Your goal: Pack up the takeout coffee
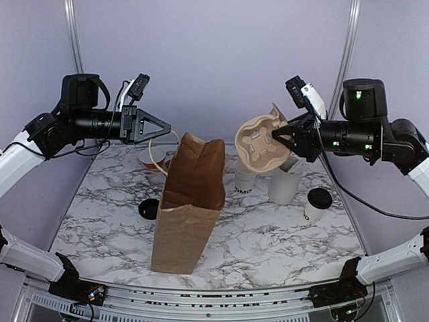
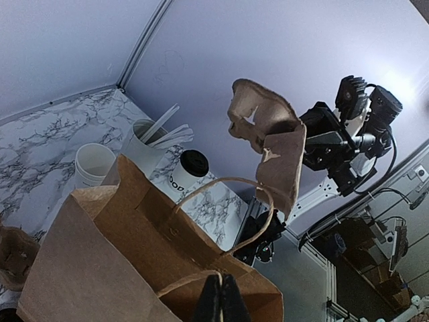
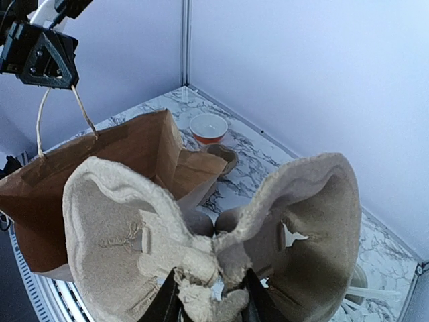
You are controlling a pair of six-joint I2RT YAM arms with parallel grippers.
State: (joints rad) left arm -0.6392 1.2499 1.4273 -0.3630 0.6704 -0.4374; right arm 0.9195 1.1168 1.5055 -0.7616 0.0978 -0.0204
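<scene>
The two arm bases [image 1: 74,285] sit at the near edge of the marble table [image 1: 268,248]. Just beyond them a brown paper bag [image 1: 191,201] stands upright with its mouth open. A small black disc [image 1: 149,208] lies flat on the table beside the bag's left side. It may be a loose lid, but it is too small in the view to be sure.

To the right of the bag and well apart from it, the takeout coffee [image 1: 317,204] stands upright on the table with its black lid on, free of both grippers. Just behind it to the left is a frosted tumbler [image 1: 284,186] with sticks in it, and beside that a lidless cup [image 1: 244,181] with black lettering. Behind the bag's left corner sits a small bowl [image 1: 151,158].

Above the bag, the left gripper [image 1: 166,127] is clamped on the bag's twine handle [image 3: 85,113], holding the loop up. The right gripper [image 1: 276,134] pinches a moulded pulp cup carrier [image 1: 258,149] at its centre ridge. The carrier hangs tilted in the air above the cups, just right of the bag's mouth.
</scene>
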